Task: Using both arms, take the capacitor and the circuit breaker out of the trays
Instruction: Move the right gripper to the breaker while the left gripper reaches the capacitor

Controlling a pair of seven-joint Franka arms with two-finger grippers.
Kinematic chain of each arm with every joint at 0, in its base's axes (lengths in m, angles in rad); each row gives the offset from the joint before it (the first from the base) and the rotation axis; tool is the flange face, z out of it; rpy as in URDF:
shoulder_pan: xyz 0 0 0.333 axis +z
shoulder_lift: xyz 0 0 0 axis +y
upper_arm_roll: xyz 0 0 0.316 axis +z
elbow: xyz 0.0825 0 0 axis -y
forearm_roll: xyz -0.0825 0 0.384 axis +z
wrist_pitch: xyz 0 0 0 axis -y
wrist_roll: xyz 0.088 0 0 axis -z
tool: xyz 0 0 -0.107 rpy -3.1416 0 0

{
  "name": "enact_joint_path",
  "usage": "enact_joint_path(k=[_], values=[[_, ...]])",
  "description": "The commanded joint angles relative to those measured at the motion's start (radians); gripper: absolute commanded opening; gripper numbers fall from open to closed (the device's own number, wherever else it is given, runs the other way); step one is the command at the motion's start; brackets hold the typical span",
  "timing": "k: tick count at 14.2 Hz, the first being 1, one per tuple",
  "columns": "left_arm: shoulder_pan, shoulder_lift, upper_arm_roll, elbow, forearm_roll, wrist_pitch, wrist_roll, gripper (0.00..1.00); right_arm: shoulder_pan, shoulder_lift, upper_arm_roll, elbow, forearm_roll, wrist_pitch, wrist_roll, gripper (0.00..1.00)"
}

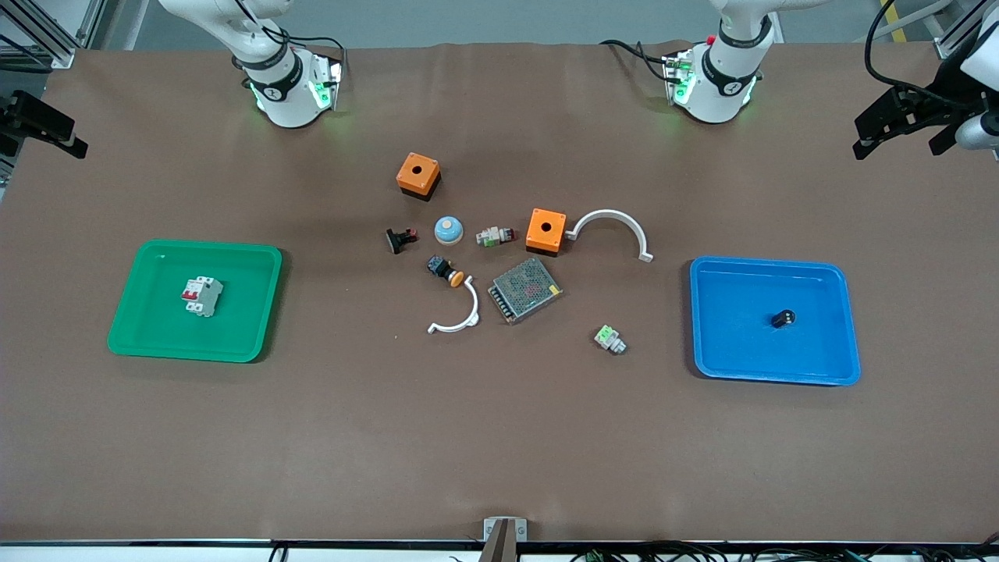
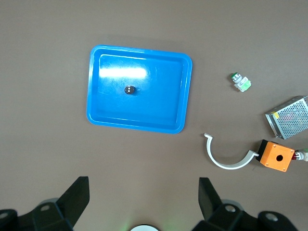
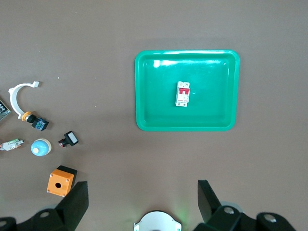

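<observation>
breaker [image 1: 202,296] in green tray [image 1: 133,312], capacitor [image 1: 783,318] in blue tray [image 1: 718,343].

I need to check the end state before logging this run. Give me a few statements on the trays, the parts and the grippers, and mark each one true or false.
1. The breaker lies in the green tray. True.
2. The capacitor sits on the bare table beside the blue tray. False: it lies inside the blue tray.
3. The left gripper is shut on the capacitor. False: its fingers are spread and empty, high over the table beside the blue tray.
4. The right gripper is open and holds nothing. True.
5. Two orange boxes, and, stand on the table between the trays. True.
6. The metal mesh power supply rests in the green tray. False: it lies on the table among the middle parts.
</observation>
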Motion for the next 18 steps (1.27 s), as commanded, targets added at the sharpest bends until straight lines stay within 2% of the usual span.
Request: enact_joint_path(k=[1,5,9,11,15,16,18], values=[[0.009,0.015,-0.001,0.026,-0.006,-0.008,0.021,1.0,0.007,-0.008,0.002,-0.002,-0.003,-0.001,0.002,1.0],[0.012,0.07,0.006,0.038,0.006,-0.008,0.018,1.0,0.012,-0.01,0.002,-0.002,-0.005,0.002,0.002,1.0],[0.018,0.188,0.032,0.017,0.058,0.056,0.018,1.0,0.001,0.013,-0.002,0.006,-0.016,0.016,0.004,1.0],[0.05,0.194,0.03,-0.079,0.068,0.177,0.016,1.0,-0.016,0.047,-0.005,0.027,-0.022,0.034,0.01,1.0],[0.075,0.196,0.032,-0.337,0.111,0.519,0.016,1.0,-0.057,0.234,-0.005,0.035,-0.017,0.118,0.001,1.0],[0.095,0.205,0.032,-0.381,0.112,0.586,0.018,1.0,-0.054,0.237,-0.005,0.017,-0.019,0.172,0.001,1.0],[0.124,0.242,0.03,-0.443,0.115,0.695,0.019,1.0,-0.083,0.234,-0.005,-0.113,-0.017,0.282,0.002,1.0]])
